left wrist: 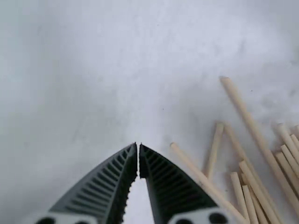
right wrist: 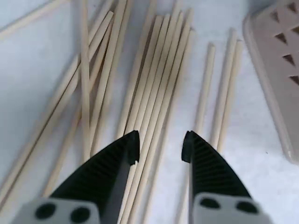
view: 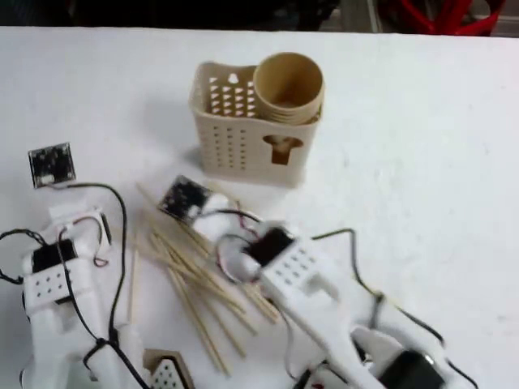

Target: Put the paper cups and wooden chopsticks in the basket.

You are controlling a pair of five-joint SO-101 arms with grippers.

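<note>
A beige perforated basket [view: 243, 134] stands on the white table with stacked paper cups [view: 288, 85] in its right side. Several wooden chopsticks [view: 195, 279] lie scattered in front of it. My right gripper [right wrist: 160, 147] hangs open just above a bundle of chopsticks [right wrist: 159, 84], its jaws on either side of a few sticks and nothing held; the basket's wall [right wrist: 278, 70] is close by. My left gripper [left wrist: 138, 148] is shut and empty over bare table, with chopstick ends [left wrist: 243, 154] lying beside it. The left arm [view: 53, 275] sits at the table's lower left.
Black cables [view: 117, 235] trail from both arms across the table near the chopsticks. The right arm's white body [view: 300, 279] lies over part of the pile. Open table stretches to the right of the basket and at the far left.
</note>
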